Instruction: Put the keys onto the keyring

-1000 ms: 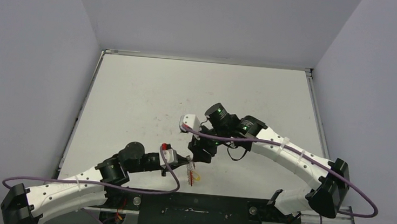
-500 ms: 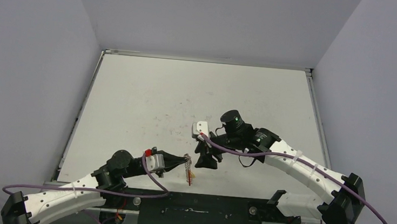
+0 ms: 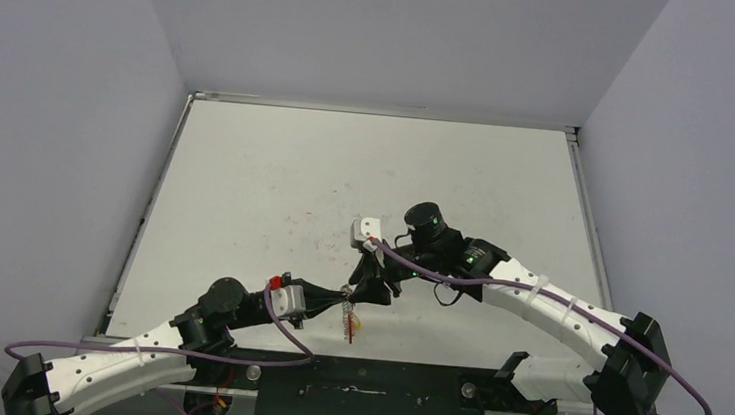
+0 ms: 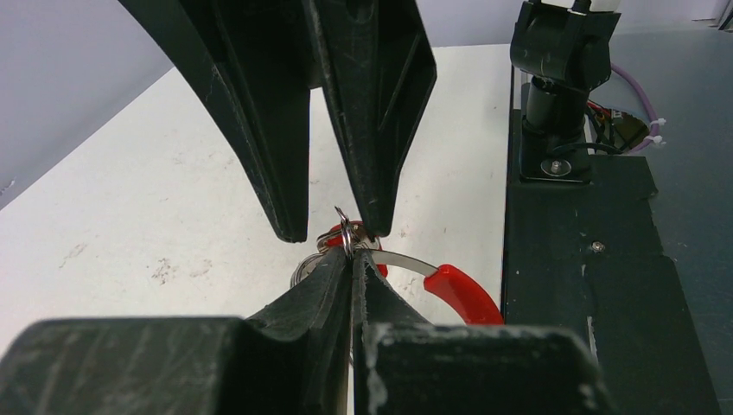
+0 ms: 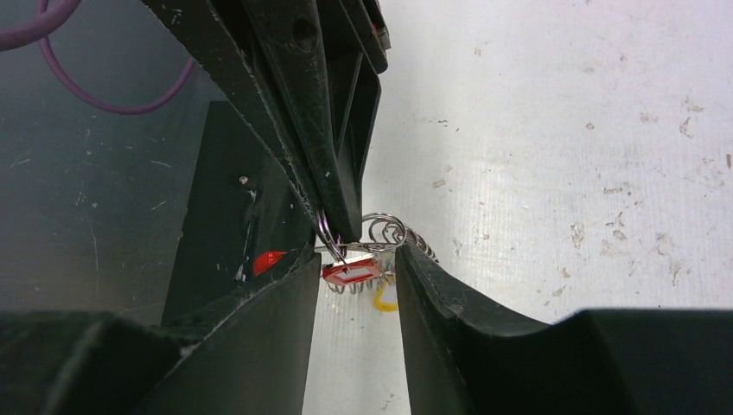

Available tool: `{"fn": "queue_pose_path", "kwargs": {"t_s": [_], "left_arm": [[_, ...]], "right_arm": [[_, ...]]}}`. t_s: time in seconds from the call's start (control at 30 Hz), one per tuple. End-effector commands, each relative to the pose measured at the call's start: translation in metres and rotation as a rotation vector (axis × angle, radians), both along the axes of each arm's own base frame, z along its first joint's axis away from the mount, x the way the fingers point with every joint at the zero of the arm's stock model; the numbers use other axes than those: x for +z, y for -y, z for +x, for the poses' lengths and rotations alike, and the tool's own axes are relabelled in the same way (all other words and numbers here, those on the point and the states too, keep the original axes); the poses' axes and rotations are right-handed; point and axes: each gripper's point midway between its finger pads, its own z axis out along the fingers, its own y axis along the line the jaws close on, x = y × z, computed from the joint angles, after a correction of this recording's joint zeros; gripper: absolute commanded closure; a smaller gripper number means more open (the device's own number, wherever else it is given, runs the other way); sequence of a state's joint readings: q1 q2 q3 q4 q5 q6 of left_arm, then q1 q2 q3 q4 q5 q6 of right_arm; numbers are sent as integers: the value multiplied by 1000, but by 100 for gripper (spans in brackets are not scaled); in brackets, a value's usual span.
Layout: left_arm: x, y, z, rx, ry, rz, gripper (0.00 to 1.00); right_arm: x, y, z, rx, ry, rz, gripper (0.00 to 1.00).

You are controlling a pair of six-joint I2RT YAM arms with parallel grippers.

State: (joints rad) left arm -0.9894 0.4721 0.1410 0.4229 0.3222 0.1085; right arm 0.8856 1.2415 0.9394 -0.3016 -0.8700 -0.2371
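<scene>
Keyring (image 5: 391, 230) is held up off the table (image 3: 276, 179), down around 6 o'clock of the tabletop near the arm bases in the top view, so nothing is lying flat right now. The left gripper (image 4: 350, 258) is clamped fully shut on a thin silver loop. That loop looks like a turn of the keyring wire, though tbh a small ring belonging to one of the keys can't be ruled out. The red sleeve (image 4: 454, 292) is seen curving away at roughly 4 o'clock from that pinch in the left wrist view. The right gripper (image 5: 356, 256) is parked on the 2 o'clock side of the bundle, jaws parted and straddling it, and nothing is seen squeezed between them. The red-headed key (image 5: 350, 273) is sat right between those fingers, just under the pinched loop. The yellow-headed key (image 5: 385, 300) is tucked just beside it at about 5 o'clock. Both keys are bunched against the coils and are seen dangling toward 6 o'clock from above. Progress-wise, whether either key is actually threaded on can't be told, since too much is hidden by the fingers. Threading is judged to be midway at best, with the red one apparently being worked on and the yellow one yet to be confirmed.
</scene>
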Motion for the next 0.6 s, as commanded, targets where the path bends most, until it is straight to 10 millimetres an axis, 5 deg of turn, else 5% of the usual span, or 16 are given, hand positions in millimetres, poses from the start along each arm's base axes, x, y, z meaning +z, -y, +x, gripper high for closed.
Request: {"fn": "queue_pose_path", "kwargs": {"t_s": [0.0,0.57], "left_arm": [[30,2,-4,-18,51,-90,100],[34,0,-3,-11,56,-91,100]], "right_arm": [[3,-9,-1,19,7,29,67],[-28,5,6,-30,27,-101,88]]}}
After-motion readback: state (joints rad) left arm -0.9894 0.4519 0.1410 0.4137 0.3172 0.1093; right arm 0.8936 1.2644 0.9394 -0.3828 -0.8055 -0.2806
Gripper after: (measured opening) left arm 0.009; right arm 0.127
